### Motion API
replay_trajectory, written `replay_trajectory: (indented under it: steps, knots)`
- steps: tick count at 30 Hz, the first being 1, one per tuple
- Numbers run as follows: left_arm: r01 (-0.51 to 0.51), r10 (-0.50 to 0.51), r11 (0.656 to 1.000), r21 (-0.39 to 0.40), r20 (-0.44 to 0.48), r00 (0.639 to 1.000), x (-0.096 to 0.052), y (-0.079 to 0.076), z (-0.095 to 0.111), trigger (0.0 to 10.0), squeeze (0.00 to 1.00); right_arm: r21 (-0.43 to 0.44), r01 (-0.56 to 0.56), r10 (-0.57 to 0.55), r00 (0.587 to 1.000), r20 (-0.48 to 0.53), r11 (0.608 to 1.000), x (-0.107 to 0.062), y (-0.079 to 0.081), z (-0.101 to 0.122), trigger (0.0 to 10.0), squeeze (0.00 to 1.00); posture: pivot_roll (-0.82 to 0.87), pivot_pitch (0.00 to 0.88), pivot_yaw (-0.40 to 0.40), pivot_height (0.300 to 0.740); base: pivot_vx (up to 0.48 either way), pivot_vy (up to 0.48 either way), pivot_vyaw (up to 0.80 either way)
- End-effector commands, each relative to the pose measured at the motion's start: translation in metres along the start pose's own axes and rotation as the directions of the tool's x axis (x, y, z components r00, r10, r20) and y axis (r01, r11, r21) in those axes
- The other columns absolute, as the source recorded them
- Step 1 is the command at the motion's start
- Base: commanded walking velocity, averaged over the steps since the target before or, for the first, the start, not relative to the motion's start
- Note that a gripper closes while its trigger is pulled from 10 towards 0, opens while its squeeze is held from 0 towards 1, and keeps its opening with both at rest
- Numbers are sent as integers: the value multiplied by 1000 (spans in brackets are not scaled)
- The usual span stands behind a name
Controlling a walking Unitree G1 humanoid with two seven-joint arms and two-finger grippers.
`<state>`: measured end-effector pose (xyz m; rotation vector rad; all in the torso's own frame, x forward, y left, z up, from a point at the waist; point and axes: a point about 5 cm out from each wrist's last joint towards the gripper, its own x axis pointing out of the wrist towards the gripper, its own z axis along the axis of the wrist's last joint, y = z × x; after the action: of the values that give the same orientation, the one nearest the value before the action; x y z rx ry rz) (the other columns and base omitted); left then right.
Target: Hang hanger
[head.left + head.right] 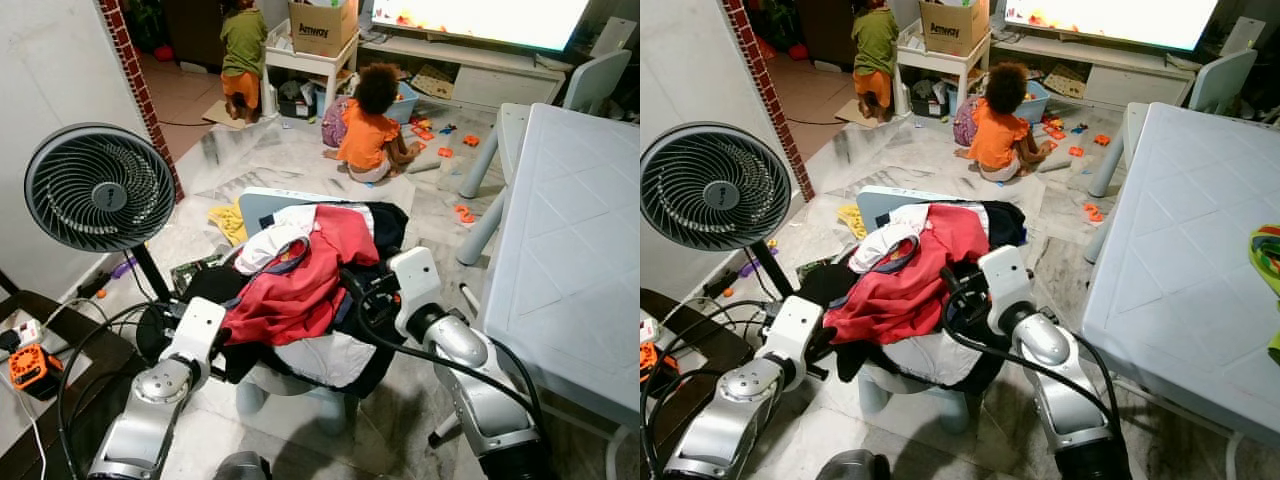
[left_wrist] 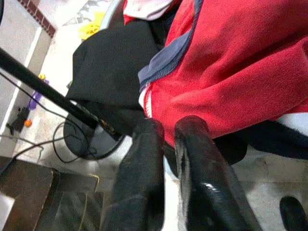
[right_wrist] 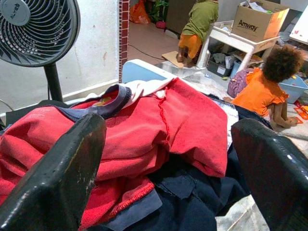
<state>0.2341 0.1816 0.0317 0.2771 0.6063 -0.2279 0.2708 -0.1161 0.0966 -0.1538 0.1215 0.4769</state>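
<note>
No hanger discernible among clothes pile (image 1: 300, 285) on chair. Red garment (image 3: 159, 125) soft, limp, light; best pinched at collar. Left gripper (image 2: 166, 159) nearly closed at pile's edge, apparently empty; right gripper (image 3: 163, 159) wide open, empty.

clothes pile (image 1: 300, 280) on chair (image 1: 262, 203) | fan (image 1: 98, 187) left | table (image 1: 580, 250) right

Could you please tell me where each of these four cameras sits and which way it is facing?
Left eye view: on the head, looking forward and down at the clothes pile on a chair; both silver arms show.
Right eye view: same head, same scene, with the white table beside it.
Left wrist view: along the left gripper, jaws nearly together at the red garment.
Right wrist view: along the right gripper, jaws wide apart over the pile, facing the children.
Both wrist views share the red garment.
</note>
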Motion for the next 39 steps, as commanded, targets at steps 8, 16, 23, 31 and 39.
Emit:
replay_trajectory:
  steps: [8,16,23,31,39]
  knots:
    - [-87,91,988,-129,23,996,-1,17,6,10000,1000,-10,0,0,1000,-3,1000,-1,-4,0,10000,0,65,0,-18,740,0,0,0]
    - [-62,73,968,-243,39,997,5,25,3,10000,871,-38,-7,6,1000,-10,999,-5,-10,2,10000,0,44,6,-53,740,0,0,0]
    - [32,-21,959,-283,40,999,16,18,0,10000,0,-65,-19,18,1000,-24,998,-13,-14,4,10000,0,6,19,-82,740,0,0,0]
    - [57,-38,946,-320,65,997,18,23,-3,10000,1000,-88,-22,17,998,-54,996,-25,-22,4,10000,0,-26,37,-106,740,0,0,0]
    - [39,-11,944,-326,87,996,18,25,-5,10000,1000,-103,-46,38,996,-77,994,-32,-21,4,10000,0,-43,51,-131,740,0,0,0]
